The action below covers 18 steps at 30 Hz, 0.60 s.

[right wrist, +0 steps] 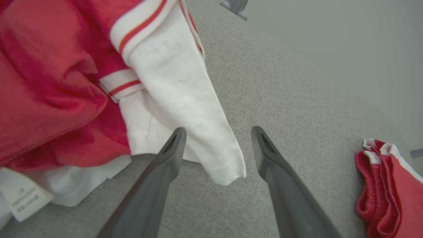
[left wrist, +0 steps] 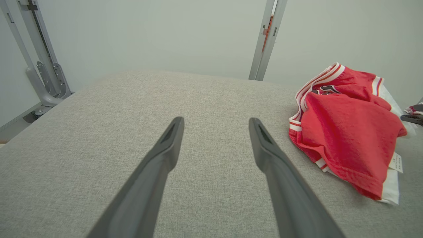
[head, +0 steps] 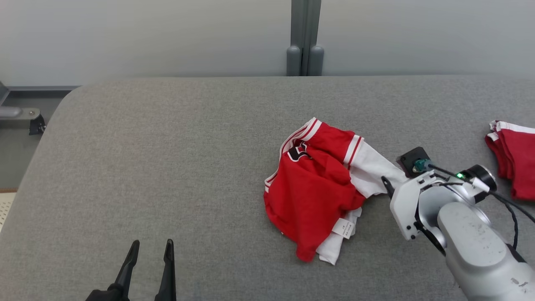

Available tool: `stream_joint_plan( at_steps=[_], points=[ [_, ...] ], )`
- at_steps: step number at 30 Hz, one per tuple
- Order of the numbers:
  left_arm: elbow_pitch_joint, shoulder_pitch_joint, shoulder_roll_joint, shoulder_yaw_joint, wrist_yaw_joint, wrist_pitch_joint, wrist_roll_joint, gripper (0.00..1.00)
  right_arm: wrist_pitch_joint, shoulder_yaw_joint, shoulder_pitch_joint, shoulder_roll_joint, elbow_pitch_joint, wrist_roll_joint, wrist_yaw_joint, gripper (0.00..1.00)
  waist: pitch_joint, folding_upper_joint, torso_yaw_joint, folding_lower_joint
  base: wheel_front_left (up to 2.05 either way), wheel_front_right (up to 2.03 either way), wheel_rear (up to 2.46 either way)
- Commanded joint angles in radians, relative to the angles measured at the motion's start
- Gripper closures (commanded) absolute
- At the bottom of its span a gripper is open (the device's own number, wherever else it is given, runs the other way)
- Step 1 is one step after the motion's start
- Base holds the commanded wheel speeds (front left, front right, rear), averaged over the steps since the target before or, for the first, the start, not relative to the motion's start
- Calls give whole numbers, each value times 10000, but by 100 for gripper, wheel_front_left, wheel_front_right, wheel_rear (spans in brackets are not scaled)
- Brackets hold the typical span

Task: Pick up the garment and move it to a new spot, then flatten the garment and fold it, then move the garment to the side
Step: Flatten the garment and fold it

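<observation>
From my station, the biggest thing in view is the grey woven-fabric table top (head: 167,167), rounded at its far left corner, with a pale wall behind it and a grey metal upright post (head: 305,37) rising at the far edge. Right of centre on the cloth lies the crumpled red and white jersey-style garment (head: 313,192). Its long axis runs from far to near in the head view. The end with red and white striped rib trim is farthest from me, and a loose red and white hem is nearest. A plain white sleeve (right wrist: 185,99) sticks out sideways to my right. The pale right arm reaches in from the lower right, and the right gripper (right wrist: 218,130) has its two dark fingers spread wide on either side of that sleeve's end. They are not pinched on it, and I cannot tell whether they touch the cloth. At the table's right edge, well apart from the main piece, sits a second folded red garment with white trim (head: 516,163). Nothing lies between the two. The left gripper (head: 152,242) hangs at the lower left over bare table with its fingers parted and nothing between them, well away from the jersey. A dark printed figure (head: 297,152) on the red chest is folded over, and I cannot read it. A small white care label (head: 343,228) near the hem carries lines of grey print too small to make out.
</observation>
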Motion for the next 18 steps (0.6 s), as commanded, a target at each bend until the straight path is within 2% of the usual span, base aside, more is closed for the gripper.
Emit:
stream_joint_plan(
  at_steps=[1,7,10,12,15,18],
  points=[
    [-3,-224,6,11,-37,1,-79,0,233,170,-252,-168,162,236,-19,0,211,0,193,0,0,0,0],
    [31,-426,6,-43,-37,1,-103,0,1382,1234,-867,-642,815,1356,-19,0,391,0,393,0,0,0,0],
    [69,-486,6,-65,-37,1,-113,0,1584,1861,-933,-721,846,2121,-19,0,389,0,470,0,0,0,0],
    [99,-519,6,-85,-38,1,-122,0,1459,2190,-1053,-896,625,2722,-19,100,366,0,527,0,0,0,0],
    [110,-481,5,-66,-38,1,-147,0,1563,2780,-1017,-964,7,3967,-19,100,288,0,564,0,0,0,0],
    [112,-390,5,-23,-38,1,-127,0,1849,2947,-1103,-991,-1119,5898,-19,100,228,0,537,0,0,0,0]
  ],
)
